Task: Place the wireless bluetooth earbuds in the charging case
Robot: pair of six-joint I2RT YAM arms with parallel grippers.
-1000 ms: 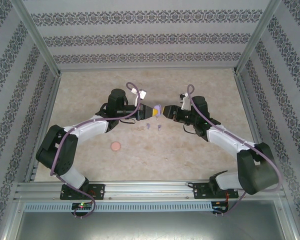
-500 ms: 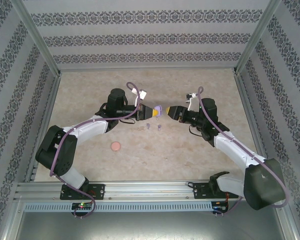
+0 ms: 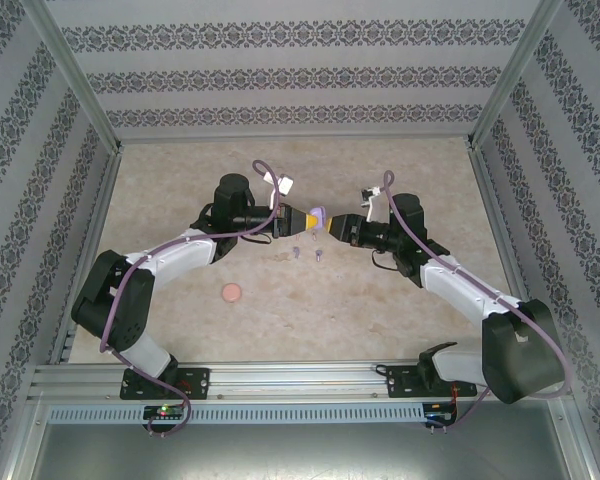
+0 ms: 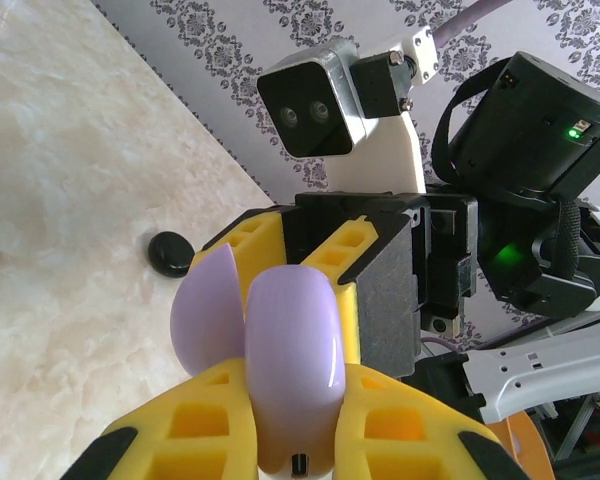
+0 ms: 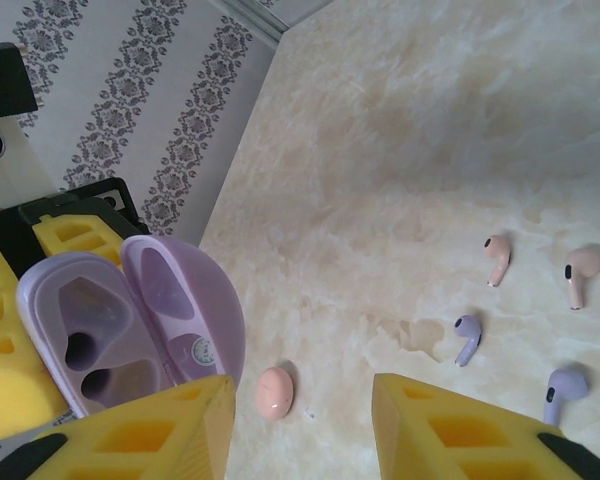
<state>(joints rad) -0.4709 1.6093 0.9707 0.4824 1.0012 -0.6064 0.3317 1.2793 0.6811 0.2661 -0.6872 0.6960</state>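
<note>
The left tool [image 4: 290,432] is gripping the open purple case [image 5: 130,320] in the air, the empty right tool [image 5: 302,400], spread apart, is hanging just beside it, and the earbuds [image 5: 467,338] are lying on the worktop [image 5: 430,150], so a bump could be knocking the case loose.

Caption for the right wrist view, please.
Open purple case, wells empty; pink earbuds and purple earbuds lie loose on the table.
</note>
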